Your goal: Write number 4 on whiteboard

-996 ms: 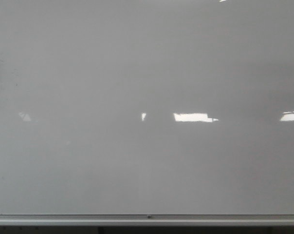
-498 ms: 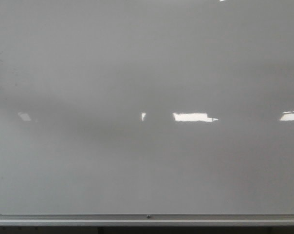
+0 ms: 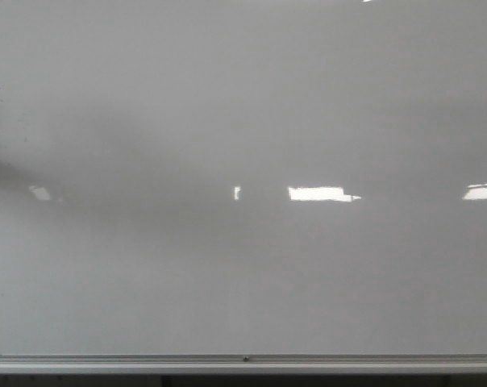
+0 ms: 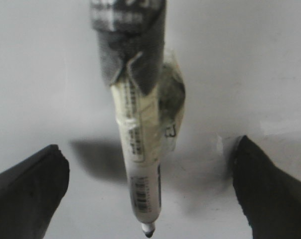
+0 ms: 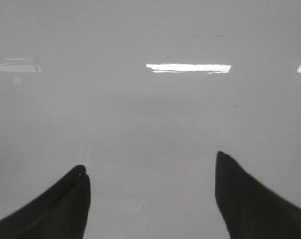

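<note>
The whiteboard (image 3: 243,121) fills the front view down to its metal strip (image 3: 243,360) at the bottom edge, and no 4 is on it yet. It looks hard and slick, so I'd expect the marker (image 4: 140,164), not yet held by the left gripper (image 4: 145,194), to skid unless pressed lightly and squarely. The left jaws stand wide either side of the marker, tip near the board; the right gripper (image 5: 150,199) is spread and empty.

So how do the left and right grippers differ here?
The left gripper has a not yet gripped marker between its spread fingers; the right gripper has nothing between its fingers. A dark shadow lies under the left one, none under the right. Both are open, facing the blank whiteboard.
</note>
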